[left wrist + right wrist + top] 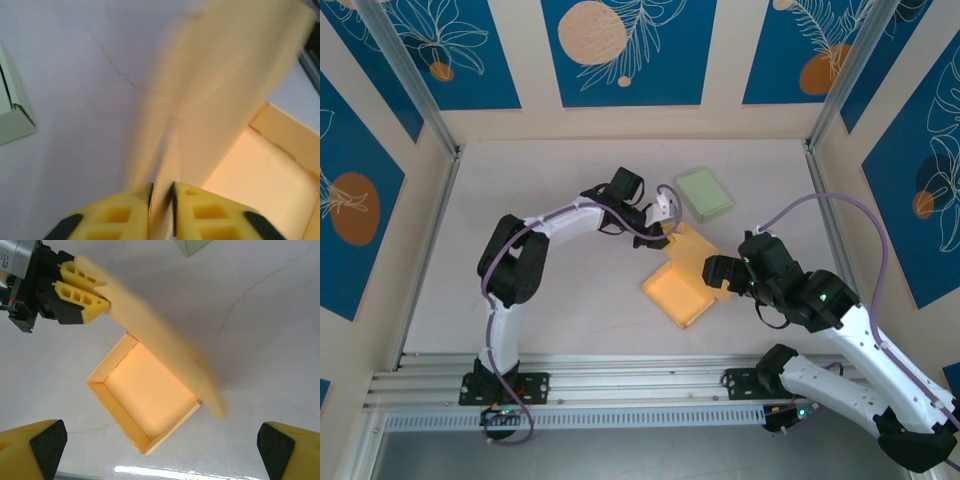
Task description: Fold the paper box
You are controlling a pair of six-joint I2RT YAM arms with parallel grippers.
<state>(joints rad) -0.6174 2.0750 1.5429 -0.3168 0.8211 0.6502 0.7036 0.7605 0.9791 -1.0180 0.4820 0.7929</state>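
The left pincer (102, 294) is closed narrow on the free edge of the lid flap (160, 345), and we see the thin card caught between its yellow fingers (125, 212). The right pincer (162, 452) stands wide with nothing in it. It hovers over the paper box (150, 390) on the same side as that flap.

The box lies open on the bench (570, 320) with its tray mouth up and low walls standing. The flap rises at a slant from the wall farthest from the arms' bases. A pale green box (705, 193) sits beyond it, well apart.

We judge the card to be very light and springy. It should hold a crease but buckle or tear if dragged, and the whole box would skate across the smooth bench under a sideways pull. The flap's outer edge, where we already grip, looks the right hold for swinging it over. We would have the free pincer steady a tray wall near a corner, where the card is stiffest, and press gently, since the walls would crush easily.
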